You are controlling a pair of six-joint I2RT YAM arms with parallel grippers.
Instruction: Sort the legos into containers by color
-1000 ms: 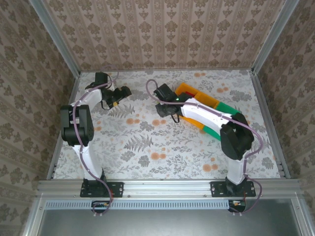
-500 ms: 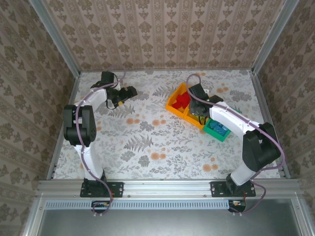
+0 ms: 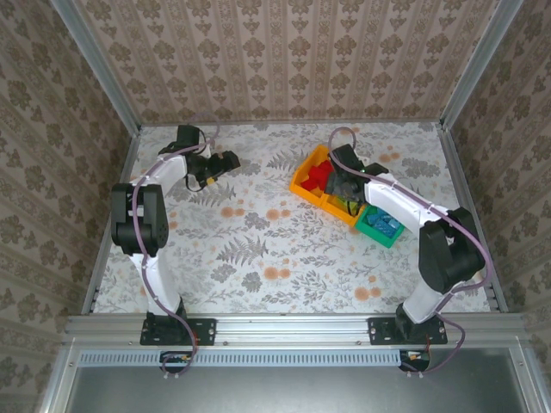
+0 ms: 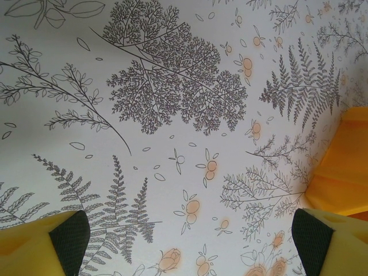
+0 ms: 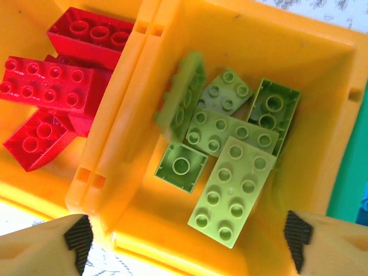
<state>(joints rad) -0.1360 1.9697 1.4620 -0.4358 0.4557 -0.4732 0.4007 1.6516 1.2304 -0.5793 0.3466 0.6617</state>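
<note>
Three joined containers sit right of the table's middle: an orange bin (image 3: 301,182) with red legos (image 5: 52,92), a middle orange bin (image 5: 287,52) with several lime legos (image 5: 230,184), and a green bin (image 3: 372,234) with blue legos (image 3: 383,224). My right gripper (image 5: 185,241) hangs open just above the middle bin, with nothing between its fingers. One lime brick (image 5: 181,95) is blurred and tilted against that bin's left wall. My left gripper (image 4: 190,238) is open over bare tablecloth at the back left (image 3: 225,162).
The floral tablecloth (image 3: 258,249) covers the table inside a metal frame with papered walls. An orange plastic corner (image 4: 345,167) pokes in at the right edge of the left wrist view. The green bin's wall (image 5: 351,178) borders the middle bin.
My right arm swung from the table's middle over to the bins and its jaws opened above the middle bin. The left gripper shifted slightly to the right.
</note>
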